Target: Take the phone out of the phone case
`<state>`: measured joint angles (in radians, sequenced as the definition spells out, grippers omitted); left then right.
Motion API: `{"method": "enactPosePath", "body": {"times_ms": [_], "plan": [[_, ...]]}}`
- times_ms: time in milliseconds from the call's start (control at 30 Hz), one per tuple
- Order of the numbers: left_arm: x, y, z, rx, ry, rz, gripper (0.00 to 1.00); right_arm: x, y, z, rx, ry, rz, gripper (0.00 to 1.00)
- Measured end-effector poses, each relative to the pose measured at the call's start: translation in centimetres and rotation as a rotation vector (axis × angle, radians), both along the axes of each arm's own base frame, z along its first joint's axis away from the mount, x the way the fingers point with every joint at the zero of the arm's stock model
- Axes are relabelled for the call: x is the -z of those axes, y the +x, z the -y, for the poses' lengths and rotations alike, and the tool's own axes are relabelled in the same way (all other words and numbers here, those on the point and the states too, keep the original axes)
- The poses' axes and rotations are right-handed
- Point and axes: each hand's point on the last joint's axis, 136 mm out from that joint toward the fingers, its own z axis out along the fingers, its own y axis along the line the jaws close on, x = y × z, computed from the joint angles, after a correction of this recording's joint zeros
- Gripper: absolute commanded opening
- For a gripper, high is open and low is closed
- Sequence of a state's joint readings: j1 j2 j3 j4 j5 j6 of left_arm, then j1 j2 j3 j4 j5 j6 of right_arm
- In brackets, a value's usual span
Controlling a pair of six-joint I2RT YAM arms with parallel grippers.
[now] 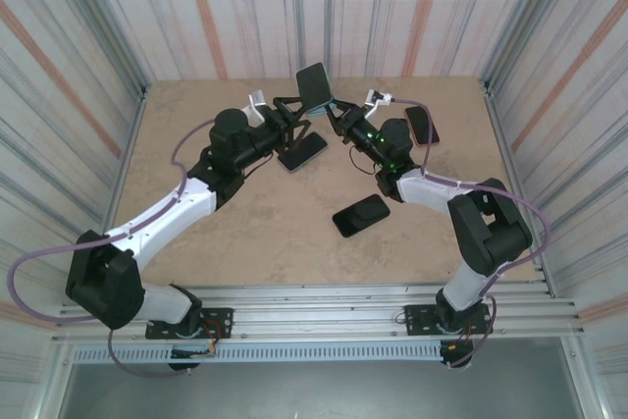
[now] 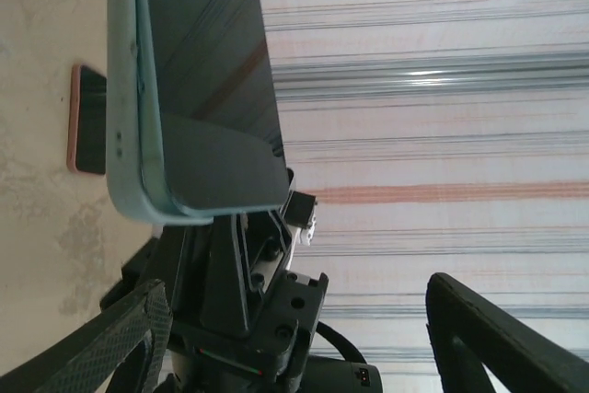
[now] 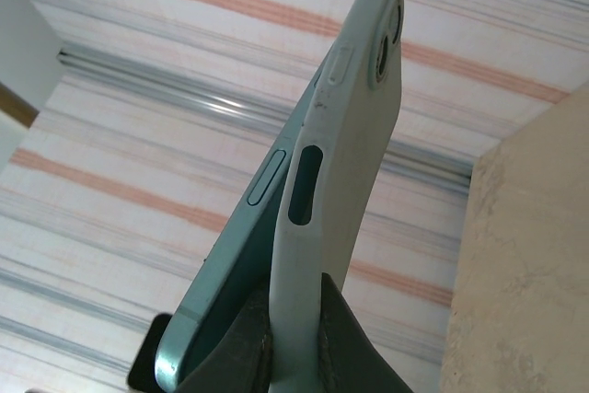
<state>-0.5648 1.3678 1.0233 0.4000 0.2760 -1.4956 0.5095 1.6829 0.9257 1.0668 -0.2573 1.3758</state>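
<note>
Nearest the 2 arm bases, a black phone (image 1: 360, 215) lies flat on the beige counter (image 1: 245, 233). Further in, a light-rimmed phone (image 1: 302, 151) rests on the counter under the spot where both arms meet. Above it, the right end effector (image 3: 294, 342) is clamped tight on the lower end of the teal phone case (image 3: 354, 135) and holds it upright in the air. The phone (image 3: 248, 227) sits in that case with its dark screen toward the left arm. Along one long side its buttoned edge stands a little apart from the case wall. The left end effector (image 2: 294, 287) hangs just beside it with its fingers spread wide, gripping nothing. Beyond the right arm, an orange-rimmed phone (image 1: 423, 126) lies near the far striped wall.
</note>
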Motion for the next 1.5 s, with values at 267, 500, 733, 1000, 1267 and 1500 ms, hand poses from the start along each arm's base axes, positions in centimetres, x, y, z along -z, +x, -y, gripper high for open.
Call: {"method": "enactPosePath", "body": {"times_ms": [267, 500, 733, 1000, 1267, 1500], "plan": [[0.5, -0.1, 0.8, -0.020, -0.040, -0.060, 0.59, -0.6, -0.1, -0.2, 0.033, 0.004, 0.041, 0.00], [1.2, 0.6, 1.3, -0.040, -0.064, -0.089, 0.51, -1.1, -0.5, -0.6, 0.035, -0.004, 0.079, 0.00], [0.8, 1.2, 1.3, -0.054, -0.095, -0.078, 0.44, -1.2, -0.7, -0.8, 0.035, -0.023, 0.102, 0.00], [0.4, 1.5, 1.1, -0.062, -0.101, -0.071, 0.43, -1.2, -0.8, -0.9, 0.035, -0.035, 0.114, 0.00], [0.3, 2.2, 1.0, -0.076, -0.116, -0.058, 0.43, -1.3, -0.8, -0.9, 0.039, -0.047, 0.128, 0.00], [0.1, 2.4, 0.8, -0.082, -0.124, -0.047, 0.43, -1.6, -0.9, -0.9, 0.042, -0.046, 0.145, 0.00]]}}
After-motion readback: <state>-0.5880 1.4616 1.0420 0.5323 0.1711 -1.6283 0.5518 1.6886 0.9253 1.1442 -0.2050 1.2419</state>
